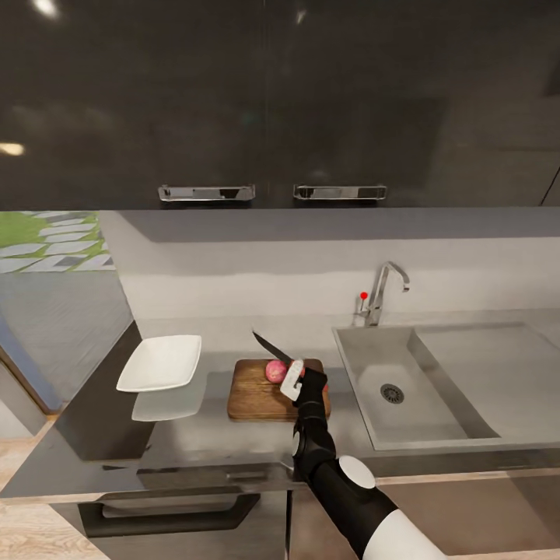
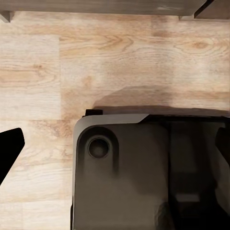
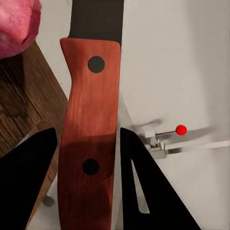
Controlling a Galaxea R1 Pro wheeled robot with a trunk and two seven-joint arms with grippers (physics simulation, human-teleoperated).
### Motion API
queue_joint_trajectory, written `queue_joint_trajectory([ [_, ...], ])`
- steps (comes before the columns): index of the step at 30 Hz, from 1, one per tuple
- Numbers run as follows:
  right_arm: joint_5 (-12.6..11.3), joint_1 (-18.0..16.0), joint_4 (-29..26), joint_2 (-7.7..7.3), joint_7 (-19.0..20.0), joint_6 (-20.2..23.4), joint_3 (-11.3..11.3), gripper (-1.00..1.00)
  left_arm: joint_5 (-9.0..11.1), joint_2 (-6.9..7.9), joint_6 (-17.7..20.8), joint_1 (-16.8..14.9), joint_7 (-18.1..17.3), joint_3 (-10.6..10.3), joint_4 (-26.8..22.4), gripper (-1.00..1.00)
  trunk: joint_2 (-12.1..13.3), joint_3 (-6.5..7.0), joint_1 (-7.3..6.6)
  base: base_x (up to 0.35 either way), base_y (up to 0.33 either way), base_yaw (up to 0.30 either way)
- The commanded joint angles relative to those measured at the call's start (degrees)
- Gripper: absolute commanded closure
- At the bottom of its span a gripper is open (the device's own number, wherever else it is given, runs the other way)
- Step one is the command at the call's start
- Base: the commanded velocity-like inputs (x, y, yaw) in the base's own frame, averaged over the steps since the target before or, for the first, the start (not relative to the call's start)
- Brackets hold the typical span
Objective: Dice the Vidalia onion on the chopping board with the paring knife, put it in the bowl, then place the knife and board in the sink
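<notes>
**Knife held over the onion on the board**

Over the chopping board (image 1: 268, 389), the right pincer (image 1: 295, 383) is clamped on the paring knife (image 1: 271, 347), its dark blade slanting up and away toward the wall. From the right wrist view, the knife's red handle (image 3: 91, 129) sits squeezed between the two black fingers (image 3: 28, 187), with two dark rivets showing on it. The Vidalia onion (image 1: 276, 370) rests on the board, just beside the pincer and close under the blade. On the grey desk (image 1: 194, 443) the board lies between the white bowl (image 1: 160, 362) and the sink (image 1: 389, 389), with the bowl well apart from it. The sink's basin shows a round drain (image 1: 392, 393), and the chrome tap (image 1: 385, 292) with its red knob (image 1: 363, 295) stands behind it. From the left wrist view, the left pincer (image 2: 115, 148) hangs with its fingertips (image 2: 8, 148) spread wide, above the wooden floor (image 2: 120, 62) and the robot's grey base (image 2: 143, 172).
</notes>
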Motion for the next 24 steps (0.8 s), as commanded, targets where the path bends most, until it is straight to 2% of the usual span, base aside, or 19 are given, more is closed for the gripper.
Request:
queue_joint_trajectory([
  [1,0.3,-0.1,0.2,0.00,-0.1,0.5,0.1,1.00,0.6,0.05,-0.2,0.0,-0.1,-0.4,0.1,-1.00,-0.1,-0.12,0.03,0.001,0.000,0.000],
  [11,0.5,-0.1,1.9,0.00,-0.1,0.6,0.1,1.00,0.6,0.05,-0.2,-0.1,-0.1,-0.4,0.1,-1.00,-0.1,-0.12,0.03,0.000,0.000,0.000],
  [14,1.0,-0.1,1.1,0.00,-0.5,0.4,0.1,1.00,0.9,1.03,-0.3,0.0,0.0,-0.4,0.5,-1.00,-0.1,-0.12,0.03,0.000,0.000,0.000],
  [24,1.0,-0.2,1.1,-0.35,-0.8,0.5,0.1,1.00,0.9,2.03,-0.3,0.0,0.0,-0.3,0.8,-1.00,-0.1,-0.12,0.03,0.000,0.000,0.000],
])
